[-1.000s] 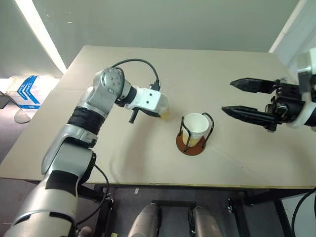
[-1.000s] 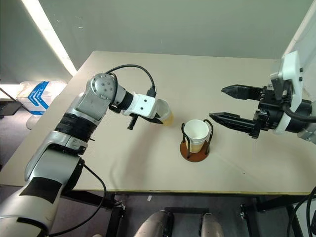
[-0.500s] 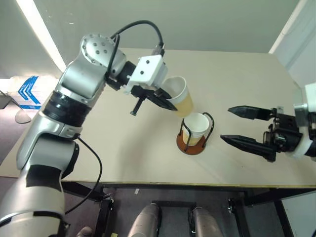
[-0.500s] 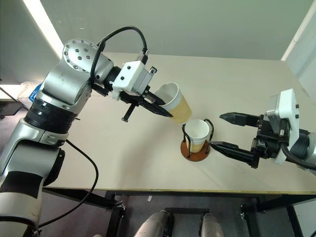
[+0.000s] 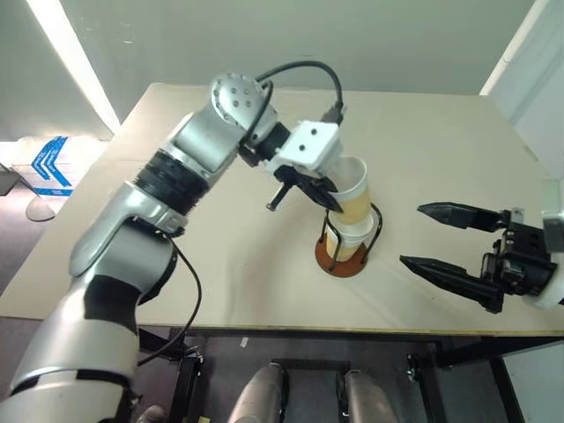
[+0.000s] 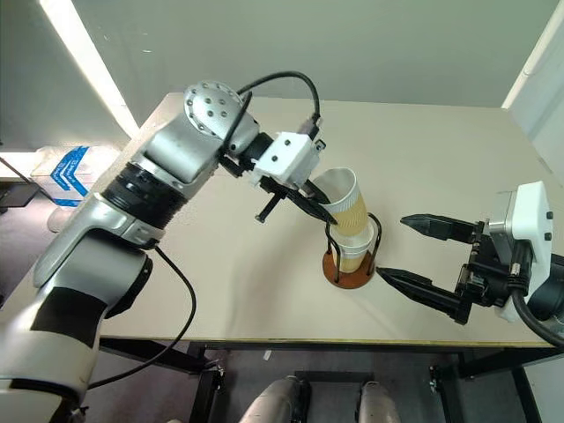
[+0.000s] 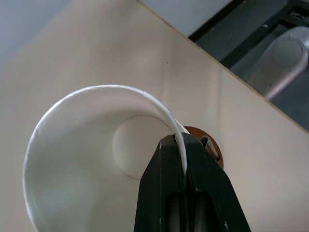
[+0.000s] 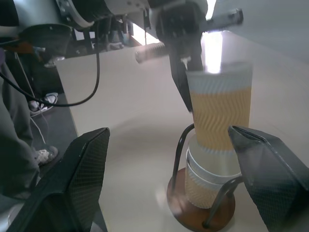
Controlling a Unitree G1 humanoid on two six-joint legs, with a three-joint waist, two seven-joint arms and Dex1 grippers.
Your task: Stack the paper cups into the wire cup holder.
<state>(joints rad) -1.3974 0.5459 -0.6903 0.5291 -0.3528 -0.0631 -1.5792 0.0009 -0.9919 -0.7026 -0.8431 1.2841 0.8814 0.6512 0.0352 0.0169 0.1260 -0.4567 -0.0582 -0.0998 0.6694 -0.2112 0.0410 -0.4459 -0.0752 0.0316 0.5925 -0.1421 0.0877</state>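
Your left gripper (image 6: 319, 199) pinches a cup's (image 6: 346, 204) rim. The cup tilts mouth-up, its base entering the cup (image 8: 207, 181) in the holder (image 5: 342, 256). Your right gripper (image 5: 436, 238) gapes empty nearby.

Even, soft light covers my table (image 5: 220, 264), with a bright strip of glare along the wall (image 5: 66, 53) at upper left. My right wrist view is motion-blurred, with a blown-out highlight behind the held cup (image 8: 221, 104); shadows are faint.
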